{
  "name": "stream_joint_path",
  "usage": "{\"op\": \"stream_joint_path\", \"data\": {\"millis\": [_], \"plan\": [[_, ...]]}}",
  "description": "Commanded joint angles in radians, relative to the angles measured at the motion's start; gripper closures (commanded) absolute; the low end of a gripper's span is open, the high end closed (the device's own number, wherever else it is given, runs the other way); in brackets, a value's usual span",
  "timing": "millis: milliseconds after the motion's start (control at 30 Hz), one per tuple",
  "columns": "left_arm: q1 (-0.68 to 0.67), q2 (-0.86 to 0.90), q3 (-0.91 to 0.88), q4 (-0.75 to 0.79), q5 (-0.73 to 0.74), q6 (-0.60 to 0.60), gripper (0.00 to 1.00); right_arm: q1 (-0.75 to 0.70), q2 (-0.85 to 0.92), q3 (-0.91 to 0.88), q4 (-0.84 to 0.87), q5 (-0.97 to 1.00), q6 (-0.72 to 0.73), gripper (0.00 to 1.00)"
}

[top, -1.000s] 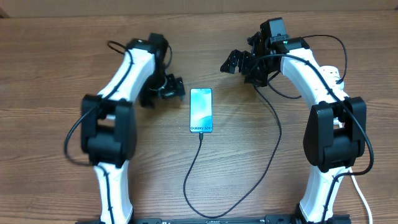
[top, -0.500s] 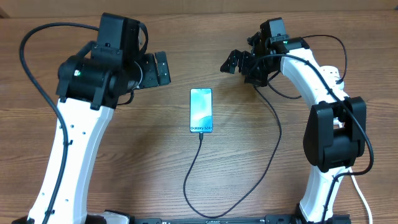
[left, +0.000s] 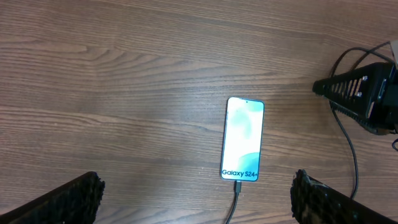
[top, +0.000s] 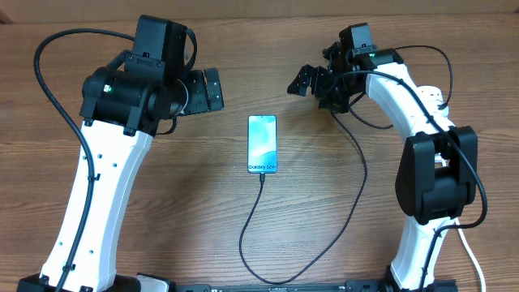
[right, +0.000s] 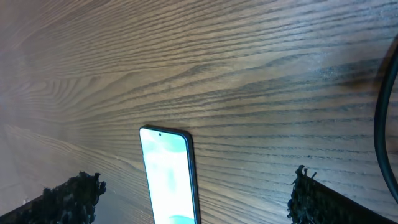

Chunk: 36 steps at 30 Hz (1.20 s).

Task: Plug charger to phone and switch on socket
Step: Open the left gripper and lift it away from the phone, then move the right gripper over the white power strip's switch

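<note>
The phone [top: 262, 143] lies flat mid-table, its teal screen lit and reading "Galaxy S24+". It also shows in the left wrist view [left: 243, 138] and the right wrist view [right: 169, 174]. The thin black charger cable [top: 253, 221] has its small tip in the phone's near end [left: 237, 185] and runs toward the table's front edge. My left gripper [top: 212, 89] is open and empty, raised left of the phone. My right gripper [top: 302, 81] is open and empty, above the table beyond the phone's far right. The socket is partly in view behind my right arm.
The wooden table [top: 195, 203] fills the scene. A black cable [top: 361, 162] hangs from the right arm and loops to the front edge. A thick white cord [top: 470, 251] shows at the front right corner. Both arm bases stand at the front edge.
My left arm has lifted from a low folded pose beside the phone to a raised pose, then shifted slightly right. The right arm, phone and cable have not moved.
</note>
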Motion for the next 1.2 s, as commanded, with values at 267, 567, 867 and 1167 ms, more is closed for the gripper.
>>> {"op": "stream_joint_path", "data": {"millis": [267,567,867,1167], "plan": [[0.005,0.007,-0.006,-0.002,-0.019,0.012,0.00,-0.042,-0.034,0.068,-0.113,-0.100,-0.024,0.00],[0.005,0.007,-0.006,-0.002,-0.019,0.012,0.00,-0.131,-0.328,0.105,-0.293,0.151,-0.063,0.00],[0.005,0.007,-0.006,-0.002,-0.019,0.011,0.00,-0.403,-0.441,0.103,-0.324,0.293,-0.054,0.00],[0.005,0.007,-0.006,-0.003,-0.019,0.012,0.00,-0.777,-0.433,0.102,-0.301,0.122,-0.149,0.00]]}}
